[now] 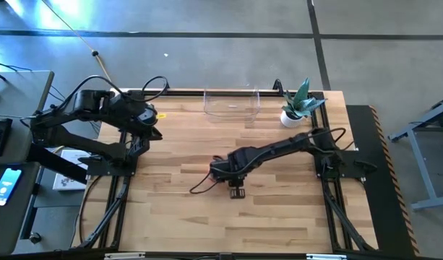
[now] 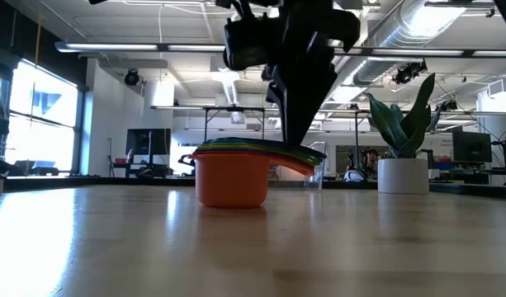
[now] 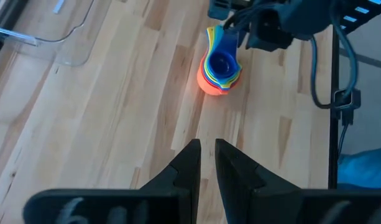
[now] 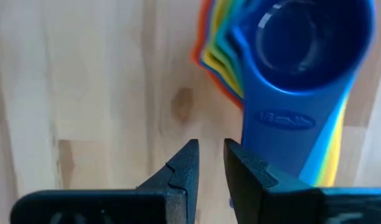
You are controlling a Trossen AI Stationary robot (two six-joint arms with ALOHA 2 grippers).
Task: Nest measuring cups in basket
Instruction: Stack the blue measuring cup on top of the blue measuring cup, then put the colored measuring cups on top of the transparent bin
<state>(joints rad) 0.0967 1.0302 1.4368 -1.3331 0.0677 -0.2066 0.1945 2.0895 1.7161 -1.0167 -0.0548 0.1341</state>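
The right gripper (image 4: 209,163) hangs over the middle of the table with its two dark fingers (image 4: 181,171) drawn nearly together, only a thin gap between the tips and nothing in that gap. Just beside those tips, in the right wrist view, lies the flat blue handle of the top cup in the nested stack of coloured plastic measuring cups (image 4: 302,56); whether a finger touches the handle cannot be told. The stack stands upright on the light wooden table (image 1: 178,217), a round blue bowl uppermost, yellow, green and red rims fanning out below it, and an orange bowl at the bottom (image 2: 232,180). From above, the right arm covers the stack. The left gripper (image 3: 206,163) is held over the table's left side, well apart from the cups, its fingers likewise almost closed on nothing, pointing toward the stack (image 3: 220,65). The clear rectangular plastic basket (image 1: 231,106) sits at the far edge of the table, well apart from the cups, and holds nothing visible. Near it, at the far right corner, stands a small white pot with a green plant (image 1: 295,112).
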